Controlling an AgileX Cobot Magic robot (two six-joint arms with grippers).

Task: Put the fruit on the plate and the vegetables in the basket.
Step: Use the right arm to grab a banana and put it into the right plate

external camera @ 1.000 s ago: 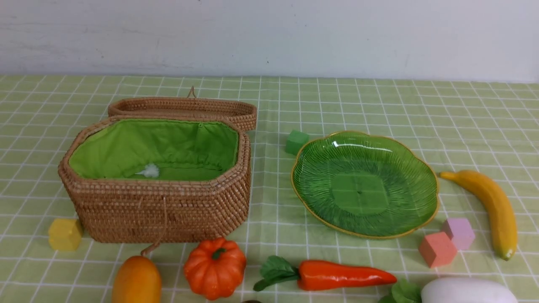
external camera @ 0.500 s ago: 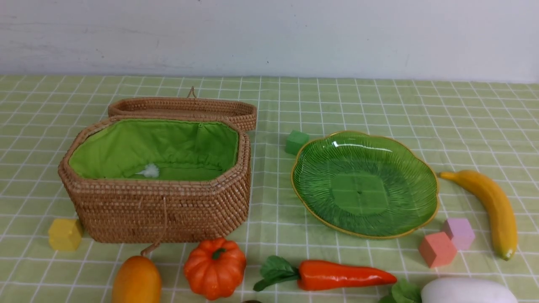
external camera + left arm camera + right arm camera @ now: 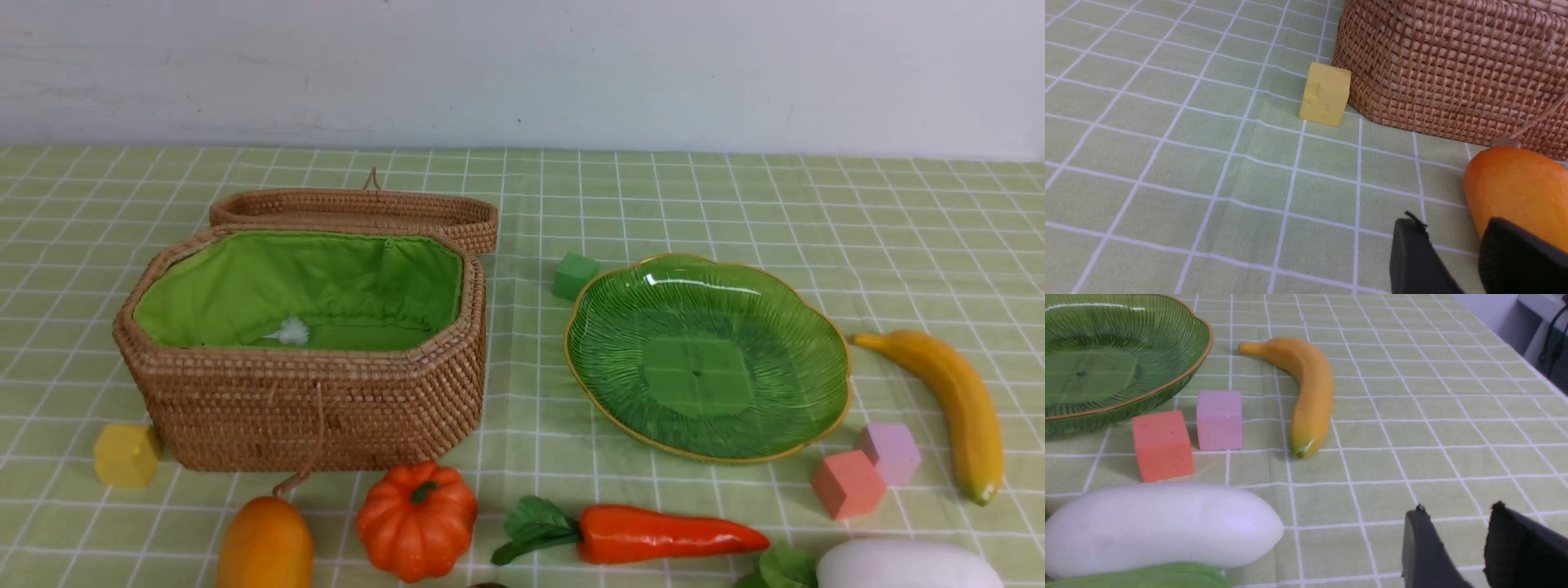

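Left gripper (image 3: 1449,228) and right gripper (image 3: 1457,514) hover empty, fingers slightly apart; an off-centre pinch could roll the smooth near-left mango (image 3: 1515,183) away.

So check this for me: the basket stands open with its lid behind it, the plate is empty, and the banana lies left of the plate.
Not left: the banana lies right of the plate, as the front view shows. The basket does stand open with its lid behind it, and the plate is empty.
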